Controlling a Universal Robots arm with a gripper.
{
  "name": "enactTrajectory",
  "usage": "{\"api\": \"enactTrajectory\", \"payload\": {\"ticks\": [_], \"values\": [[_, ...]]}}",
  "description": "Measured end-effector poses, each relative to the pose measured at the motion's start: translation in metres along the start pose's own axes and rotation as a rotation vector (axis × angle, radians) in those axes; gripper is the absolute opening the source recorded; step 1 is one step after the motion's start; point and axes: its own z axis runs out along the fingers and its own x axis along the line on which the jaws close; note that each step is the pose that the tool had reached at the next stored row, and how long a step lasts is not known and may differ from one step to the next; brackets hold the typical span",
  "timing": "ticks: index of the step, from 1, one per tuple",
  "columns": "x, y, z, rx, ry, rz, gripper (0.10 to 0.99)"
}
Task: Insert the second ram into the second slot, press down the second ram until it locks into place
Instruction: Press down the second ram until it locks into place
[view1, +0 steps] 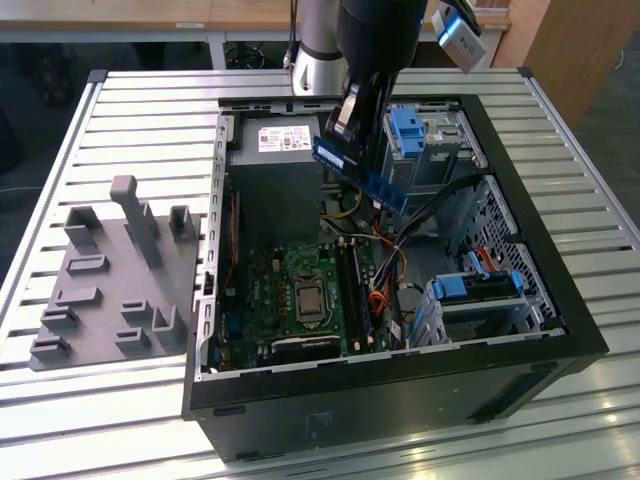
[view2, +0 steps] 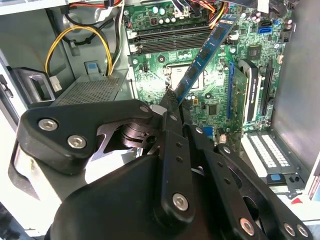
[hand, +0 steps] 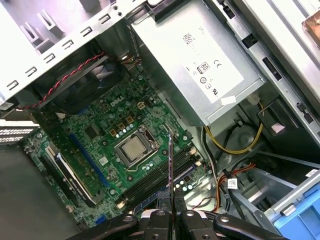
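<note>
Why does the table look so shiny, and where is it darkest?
Exterior view: light glares off the slatted table beside the computer case. First wrist view: the darkest patch is the shadowed corner beside the motherboard. Second wrist view: the second ram is brightly lit, the gripper holding it dark.
</note>
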Motion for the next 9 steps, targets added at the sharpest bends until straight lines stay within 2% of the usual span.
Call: {"api": "enactTrajectory", "payload": {"ticks": [9], "values": [[0.0,0.0,0.0,0.001,-0.0025,0.066,0.137]]}}
